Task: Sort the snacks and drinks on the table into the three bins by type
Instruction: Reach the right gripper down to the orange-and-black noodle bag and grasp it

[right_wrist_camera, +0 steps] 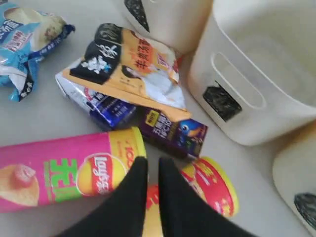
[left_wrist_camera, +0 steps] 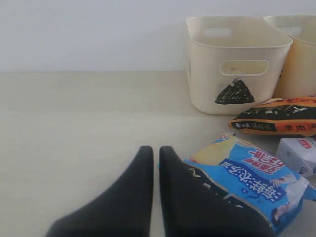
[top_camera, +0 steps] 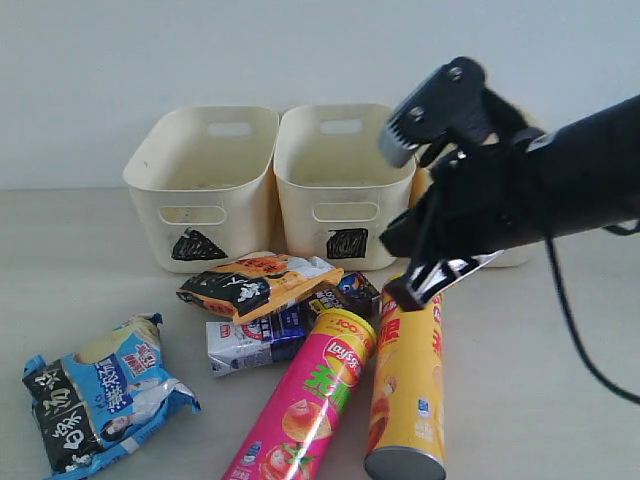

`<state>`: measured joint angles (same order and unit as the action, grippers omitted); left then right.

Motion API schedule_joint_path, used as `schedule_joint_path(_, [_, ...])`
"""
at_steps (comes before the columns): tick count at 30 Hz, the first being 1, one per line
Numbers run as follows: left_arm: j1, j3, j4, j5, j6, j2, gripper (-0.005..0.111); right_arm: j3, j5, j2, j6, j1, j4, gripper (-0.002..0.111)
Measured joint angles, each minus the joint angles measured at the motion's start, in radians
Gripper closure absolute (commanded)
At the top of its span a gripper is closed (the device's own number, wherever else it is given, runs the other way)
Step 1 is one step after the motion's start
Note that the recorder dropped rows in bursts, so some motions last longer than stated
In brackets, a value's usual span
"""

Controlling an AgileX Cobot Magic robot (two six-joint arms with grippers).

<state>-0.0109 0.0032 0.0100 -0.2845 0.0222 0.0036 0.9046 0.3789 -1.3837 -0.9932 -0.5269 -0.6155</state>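
The right gripper [right_wrist_camera: 152,164], fingers all but together on nothing, hangs just above the red-rimmed end of the yellow-orange tube [right_wrist_camera: 213,183]. The tube's long axis seems to run back under the fingers toward the wrist, though they hide most of it. The left gripper [left_wrist_camera: 155,150], closed and empty, sits well apart by the blue-white-black bag [left_wrist_camera: 247,173], so the right arm is nearer.

Site read as a robotics lab test bench. Plain pale tabletop [top_camera: 90,260] stood against a blank white wall [top_camera: 100,70]. Cream bins [top_camera: 240,190] carried hand-scribbled black shape marks, a triangle and a square in view. A black robot arm [top_camera: 590,170] with a trailing cable [top_camera: 567,315] reached over it.
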Motion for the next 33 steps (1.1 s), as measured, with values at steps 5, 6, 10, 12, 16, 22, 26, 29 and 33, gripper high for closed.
schedule_joint_path(5, [0.000,0.000,0.000,0.000,0.000,0.000,0.102,0.002,-0.174,-0.114,-0.016,-0.131,0.000,0.030])
schedule_joint_path(6, [0.000,0.000,0.000,0.000,0.000,0.000,0.102,0.009,-0.200,-0.144,-0.016,-0.158,0.000,0.028])
schedule_joint_path(10, [0.000,0.000,0.000,0.000,0.000,0.000,0.102,0.084,-0.242,-0.254,-0.017,-0.213,0.000,0.030])
schedule_joint_path(12, [0.000,0.000,0.000,0.000,0.000,0.000,0.102,0.129,-0.242,-0.303,-0.012,-0.223,0.000,0.030])
schedule_joint_path(16, [0.000,0.000,0.000,0.000,0.000,0.000,0.102,0.219,-0.232,-0.391,0.000,-0.228,0.000,0.030])
schedule_joint_path(22, [0.000,0.000,0.000,0.000,0.000,0.000,0.102,0.317,-0.200,-0.483,0.002,-0.230,-0.002,0.030])
schedule_joint_path(26, [0.000,0.000,0.000,0.000,0.000,0.000,0.102,0.383,-0.166,-0.536,0.002,-0.230,-0.002,0.030])
schedule_joint_path(29, [0.000,0.000,0.000,0.000,0.000,0.000,0.102,0.429,-0.144,-0.575,0.002,-0.230,-0.002,0.030])
schedule_joint_path(33, [0.000,0.000,0.000,0.000,0.000,0.000,0.102,0.473,-0.124,-0.621,0.000,-0.231,0.010,0.030])
